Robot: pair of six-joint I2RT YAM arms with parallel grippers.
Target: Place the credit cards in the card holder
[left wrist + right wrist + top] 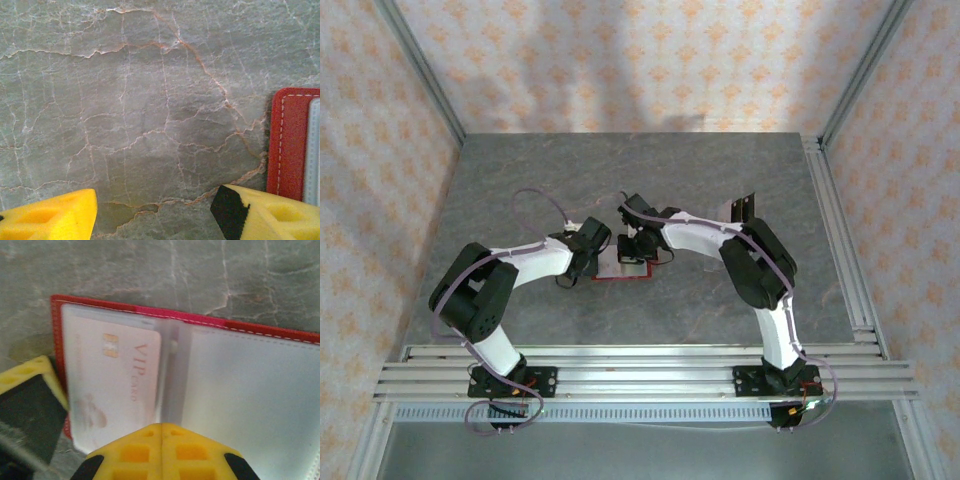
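Note:
The red card holder (pixel 215 321) lies open on the table, its clear pockets facing up. A pale card marked VIP (pixel 117 380) sits in its left pocket. My right gripper (pixel 161 426) is shut with nothing between its fingers, its tips over the holder's middle fold. My left gripper (pixel 152 210) is open over bare table, with the holder's red edge (pixel 287 145) just right of its right finger. One of the left gripper's fingers (pixel 27 372) stands by the holder's left edge. In the top view both grippers meet at the holder (pixel 625 270). Dark credit cards (pixel 742 208) lie at the back right.
The grey marbled table (pixel 520 180) has patterned walls on three sides. A metal rail (pixel 840 230) runs along its right edge, and more rails (pixel 640 365) cross the near edge where the arm bases are bolted.

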